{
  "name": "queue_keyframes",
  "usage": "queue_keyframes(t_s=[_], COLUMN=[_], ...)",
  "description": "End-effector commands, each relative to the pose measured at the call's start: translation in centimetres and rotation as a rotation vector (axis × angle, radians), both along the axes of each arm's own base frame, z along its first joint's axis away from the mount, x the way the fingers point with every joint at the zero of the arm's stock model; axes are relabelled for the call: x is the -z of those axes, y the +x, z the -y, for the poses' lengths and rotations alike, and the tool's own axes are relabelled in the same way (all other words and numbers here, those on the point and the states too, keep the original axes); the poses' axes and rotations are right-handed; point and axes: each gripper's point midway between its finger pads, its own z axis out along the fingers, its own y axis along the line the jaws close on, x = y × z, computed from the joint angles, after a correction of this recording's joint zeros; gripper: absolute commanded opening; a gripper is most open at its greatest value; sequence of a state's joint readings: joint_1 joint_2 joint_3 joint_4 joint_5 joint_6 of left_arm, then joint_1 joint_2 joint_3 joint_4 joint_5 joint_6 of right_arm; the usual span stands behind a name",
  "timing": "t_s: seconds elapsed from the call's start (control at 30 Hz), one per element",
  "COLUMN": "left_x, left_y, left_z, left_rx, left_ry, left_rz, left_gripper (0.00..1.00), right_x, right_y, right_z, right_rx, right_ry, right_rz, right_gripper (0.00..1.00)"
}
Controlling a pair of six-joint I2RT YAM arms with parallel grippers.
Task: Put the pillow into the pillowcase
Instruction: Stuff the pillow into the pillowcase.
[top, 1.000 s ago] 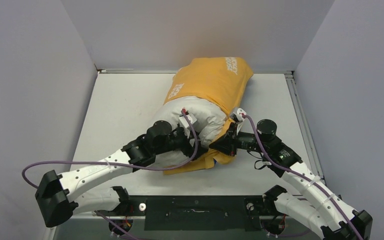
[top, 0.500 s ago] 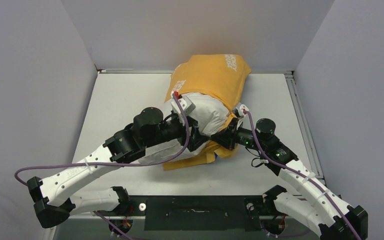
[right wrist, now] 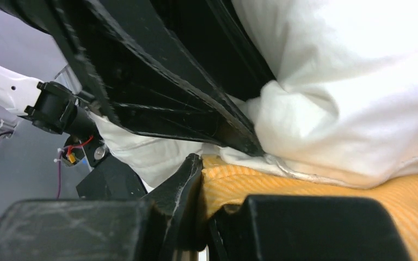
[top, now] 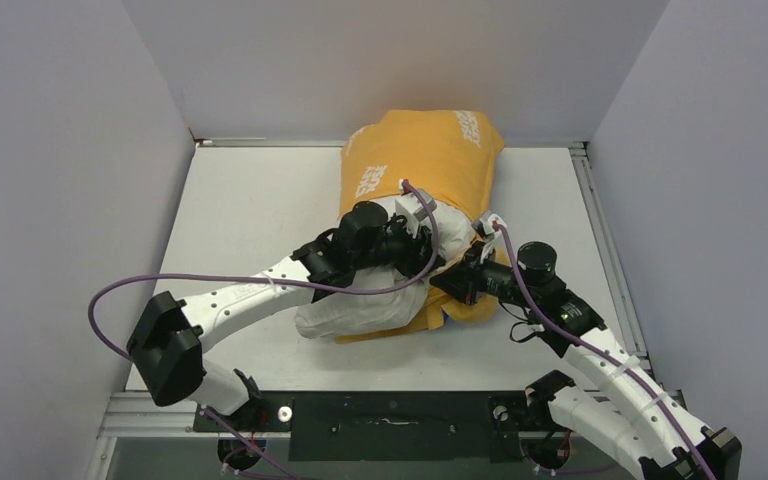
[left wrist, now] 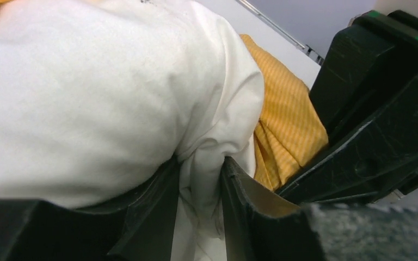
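Status: pillow (top: pixel 360 310) half inside pillowcase (top: pixel 430 150), mid-counter (top: pixel 250 200); left tool (left wrist: pixel 200 182) pinching thin pillow fold; right tool (right wrist: pixel 209 201) clamped on orange hem. Risk: fold slips on push, or hem pulls free, pillowcase bunches.

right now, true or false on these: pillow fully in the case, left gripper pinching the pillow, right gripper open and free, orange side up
1. The pillow is fully inside the pillowcase. False: only its far end is covered; the white near end sticks out toward the arms.
2. The left gripper pinches a fold of the pillow. True.
3. The right gripper is open and holds nothing. False: it is shut on the pillowcase's orange edge, just under the pillow.
4. The pillowcase shows its orange face upward. True.
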State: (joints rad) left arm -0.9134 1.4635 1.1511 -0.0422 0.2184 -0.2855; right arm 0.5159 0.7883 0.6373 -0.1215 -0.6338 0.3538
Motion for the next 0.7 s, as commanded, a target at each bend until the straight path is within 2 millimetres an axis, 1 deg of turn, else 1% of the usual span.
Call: queue_keyframes(t_s=[0.0,0.13,0.23,0.27,0.3,0.37,0.43,0.5,0.53,0.6,0.67], left_x=[6.7,10.6,13.1,14.6,15.7,17.1,18.0,17.4,16.9,15.5,13.5], left_y=[-1.4,-0.8,-0.3,-0.2,-0.2,-0.4,-1.2,-2.5,-3.1,-4.5,-5.9], left_z=[1.2,2.6,3.9,4.3,4.6,5.2,5.4,5.5,5.3,4.8,3.8], left_rx=[0.095,0.110,0.135,0.141,0.147,0.168,0.201,0.234,0.244,0.261,0.276], left_ry=[0.035,0.037,0.013,0.011,0.002,-0.019,-0.017,-0.026,-0.024,-0.015,-0.022], left_rz=[-0.140,-0.216,-0.274,-0.303,-0.331,-0.365,-0.393,-0.379,-0.358,-0.309,-0.263], left_gripper=[0.31,0.29,0.26,0.23,0.20,0.10,0.03,0.00,0.00,0.00,0.00], right_x=[-11.4,-14.6,-17.0,-17.6,-18.2,-19.3,-20.0,-19.7,-19.2,-17.7,-16.5], right_y=[-1.3,-3.3,-4.9,-5.4,-5.8,-6.7,-7.2,-6.7,-6.1,-4.6,-3.0], right_z=[-0.1,0.2,0.4,0.5,0.7,1.1,1.4,1.5,1.6,2.0,2.4], right_rx=[-0.042,-0.083,-0.127,-0.140,-0.145,-0.153,-0.154,-0.130,-0.101,-0.037,0.040], right_ry=[0.242,0.331,0.379,0.387,0.395,0.408,0.410,0.377,0.351,0.290,0.254], right_rz=[0.328,0.386,0.431,0.447,0.462,0.492,0.509,0.508,0.499,0.476,0.457], right_gripper=[0.05,0.05,0.05,0.05,0.05,0.05,0.05,0.05,0.05,0.05,0.05])
